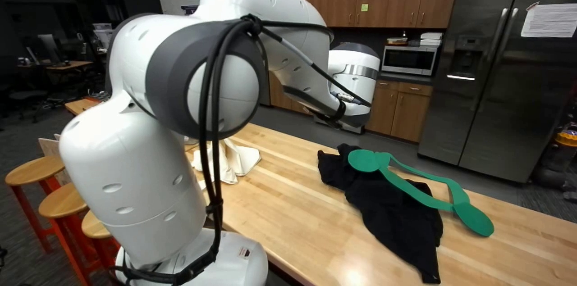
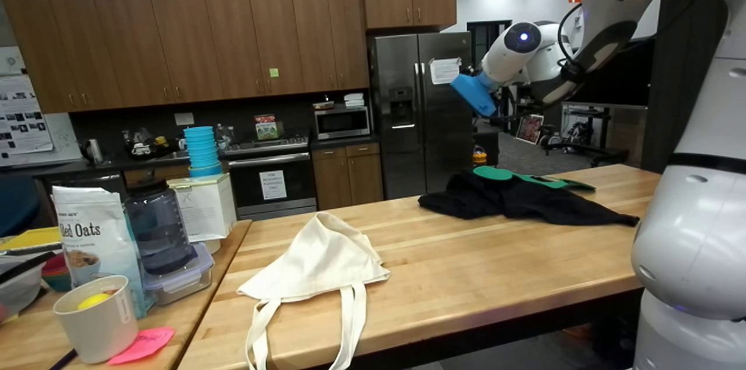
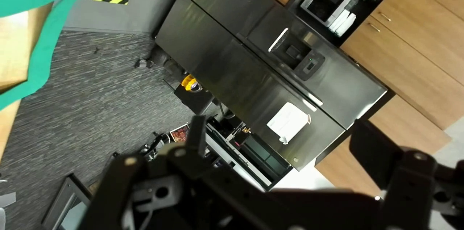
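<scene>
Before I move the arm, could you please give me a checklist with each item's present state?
1. Gripper open, holding nothing: ok; its fingers stand apart.
2. Gripper facing the table: not ok; the wrist view shows the fridge beyond its fingers.
3. Black cloth spread flat: not ok; it lies rumpled, the green strip partly over it.
4. Green strip clear of the gripper: ok; they are apart in the wrist view.
5. White bag clear of the cloth: ok; they lie apart.
6. Cables slack enough: cannot tell; they hang beside the arm.
</scene>
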You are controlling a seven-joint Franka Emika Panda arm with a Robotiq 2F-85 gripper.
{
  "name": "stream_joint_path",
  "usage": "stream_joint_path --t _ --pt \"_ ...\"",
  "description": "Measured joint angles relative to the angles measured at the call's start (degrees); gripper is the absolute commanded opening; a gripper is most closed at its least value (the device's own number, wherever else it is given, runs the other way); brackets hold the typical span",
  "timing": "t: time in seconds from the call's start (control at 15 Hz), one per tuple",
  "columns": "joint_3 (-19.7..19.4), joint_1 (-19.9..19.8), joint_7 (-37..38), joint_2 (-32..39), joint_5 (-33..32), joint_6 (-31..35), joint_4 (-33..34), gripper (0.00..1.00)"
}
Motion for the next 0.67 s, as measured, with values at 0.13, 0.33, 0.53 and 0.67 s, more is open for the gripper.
stream_joint_path --t 0.13,0.33,0.53,0.67 --pt "0.08 0.0 -0.03 0.0 0.04 0.04 0.03 1.0" --pt "0.07 0.01 -0.03 0.47 1.22 0.64 -0.65 1.0" --pt "-0.02 0.01 0.01 3.14 4.37 3.71 -1.97 1.0" --pt "-0.17 0.01 0.0 5.95 7.8 6.4 -2.72 1.0"
